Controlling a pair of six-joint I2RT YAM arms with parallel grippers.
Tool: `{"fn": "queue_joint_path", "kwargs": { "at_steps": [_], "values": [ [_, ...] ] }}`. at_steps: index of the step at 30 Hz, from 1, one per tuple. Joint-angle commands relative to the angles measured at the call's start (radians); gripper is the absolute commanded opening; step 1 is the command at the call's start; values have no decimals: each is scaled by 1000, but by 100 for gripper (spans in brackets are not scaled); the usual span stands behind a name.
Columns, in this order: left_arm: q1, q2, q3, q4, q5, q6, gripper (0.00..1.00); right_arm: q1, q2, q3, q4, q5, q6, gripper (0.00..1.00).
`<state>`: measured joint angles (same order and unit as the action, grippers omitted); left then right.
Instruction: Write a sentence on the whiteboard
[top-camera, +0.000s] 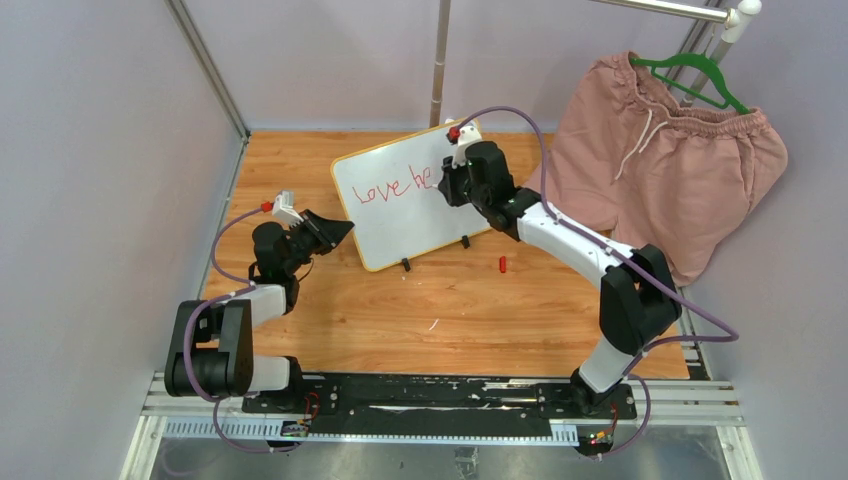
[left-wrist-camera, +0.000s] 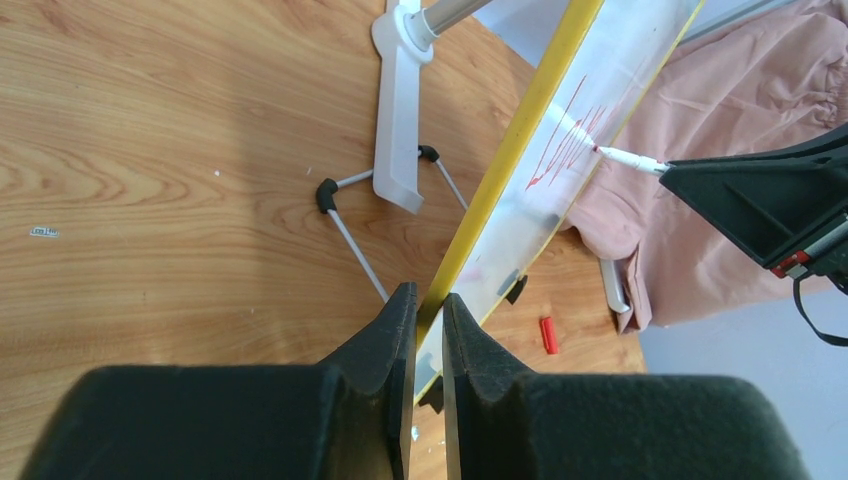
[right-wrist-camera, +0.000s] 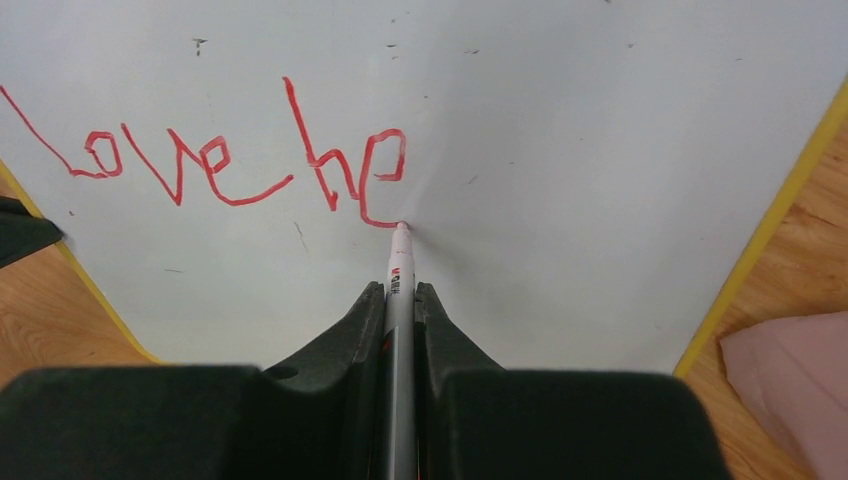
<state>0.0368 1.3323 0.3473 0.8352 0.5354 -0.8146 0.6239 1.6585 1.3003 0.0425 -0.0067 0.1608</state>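
Top external view: the whiteboard (top-camera: 400, 225) is found propped toward the far edge of the desk, about midway between the left and right edges, its face turned to the near edge. The sentence (top-camera: 395, 187) is read as red script, "Love he", along the upper part of the board; the lower part is blank. The left gripper (top-camera: 340, 229) is seen at the board's left edge, and the right gripper (top-camera: 452, 186) at the board's upper right, at the end of the script. A small red cap (top-camera: 503, 264) lies on the wood just off the board's near right corner, and pink shorts (top-camera: 670, 160) hang past the right edge. Left wrist view: the left gripper (left-wrist-camera: 430, 300) is closed narrowly on the board's yellow frame, so the board is judged to be steadied by it; the marker (left-wrist-camera: 630, 158) is seen with its tip on the board face. Right wrist view: the marker (right-wrist-camera: 400, 290) is clamped between the fingers of the right gripper (right-wrist-camera: 400, 295), its tip touching the tail of the last "e". Progress is judged as partial: one word is complete, a second is begun, and the rest of the sentence is not yet written.
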Motion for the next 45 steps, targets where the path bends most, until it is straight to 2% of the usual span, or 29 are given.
{"fn": "queue_joint_path", "kwargs": {
  "at_steps": [1, 8, 13, 25, 30, 37, 45],
  "values": [
    [5, -15, -7, -4, -16, 11, 0, -36, -41, -8, 7, 45, 5, 0],
    [5, -16, -7, -4, -17, 12, 0, -41, -47, 1, 12, 24, 11, 0],
    [5, -16, -5, -14, -18, 18, 0, -41, -131, -53, 47, -32, 48, 0],
    [5, -17, -5, -22, -21, 22, 0, -75, -318, -113, -17, -19, -1, 0],
    [5, -9, -2, -22, -21, 19, 0, -109, -329, -130, 7, -46, 1, 0],
    [5, -10, -5, -22, -22, 20, 0, -117, -320, -182, 132, -60, -18, 0],
    [5, -9, -8, -28, -26, 22, 0, -149, -292, -129, 65, -129, -29, 0]
  ]
}}
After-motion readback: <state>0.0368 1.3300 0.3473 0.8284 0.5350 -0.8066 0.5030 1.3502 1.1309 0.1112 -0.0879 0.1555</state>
